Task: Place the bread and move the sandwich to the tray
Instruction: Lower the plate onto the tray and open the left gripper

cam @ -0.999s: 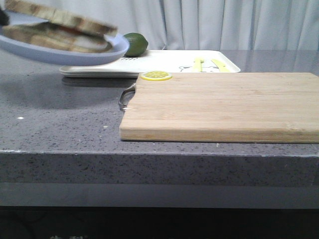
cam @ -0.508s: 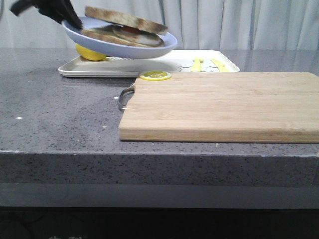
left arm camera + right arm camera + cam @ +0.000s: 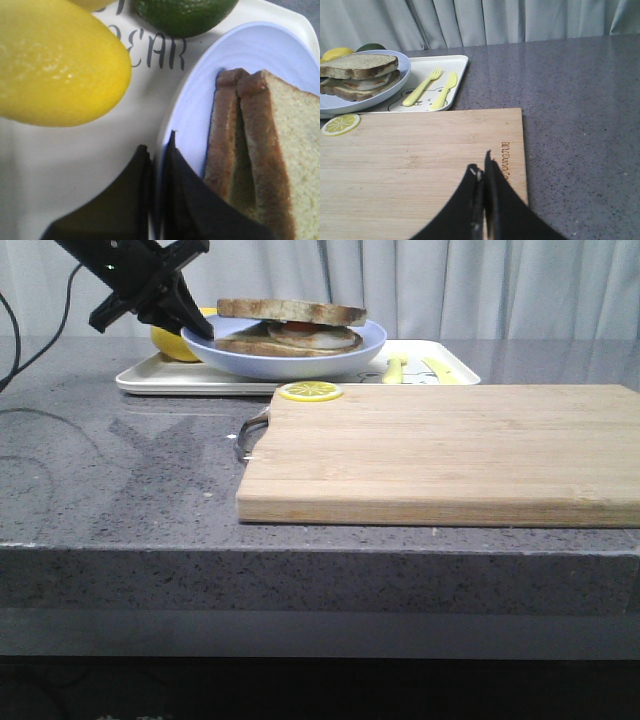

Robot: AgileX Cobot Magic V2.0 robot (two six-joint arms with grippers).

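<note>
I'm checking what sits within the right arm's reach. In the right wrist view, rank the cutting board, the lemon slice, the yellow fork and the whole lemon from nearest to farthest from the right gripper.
1. Cutting board: directly under the right gripper.
2. Lemon slice: on the board's far corner, toward the plate.
3. Yellow fork: on the white tray beyond the board.
4. Whole lemon: behind the plated sandwich, farthest.

Grey counter (image 3: 120, 480) under tray (image 3: 150, 378) and cutting board (image 3: 450, 455)
</note>
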